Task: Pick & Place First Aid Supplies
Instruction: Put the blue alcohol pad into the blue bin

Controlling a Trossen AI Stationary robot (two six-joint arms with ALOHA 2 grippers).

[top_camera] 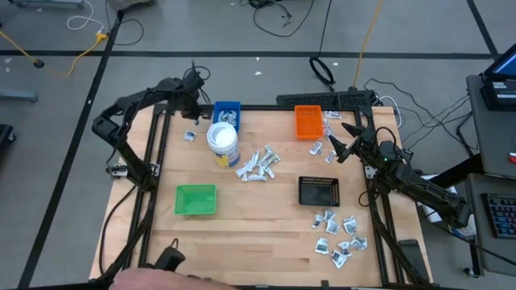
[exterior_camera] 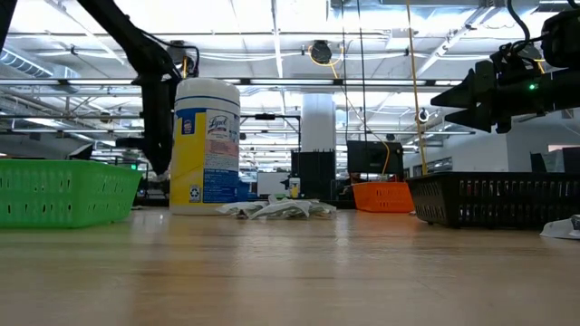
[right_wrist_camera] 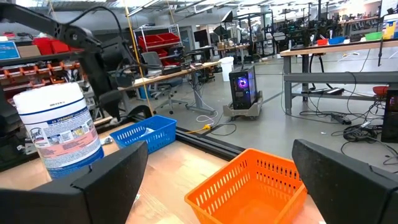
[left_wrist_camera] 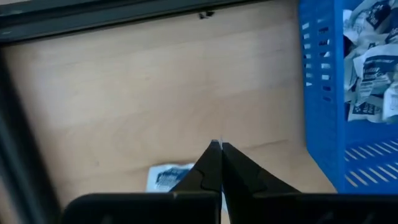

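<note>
Packets (top_camera: 256, 165) crinkly, foil-ish (heaped mid-table).

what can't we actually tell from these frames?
- Black tray contents: dark in the high view; its wall hides the inside in the low view.
- Green tray contents: wall blocks them in the low view.
- Packet below the left gripper: partly covered by the shut fingers in the left wrist view.
- Print on the loose packets: too small in the high view.
- Orange tray: cut off by the right wrist view's edge.
</note>
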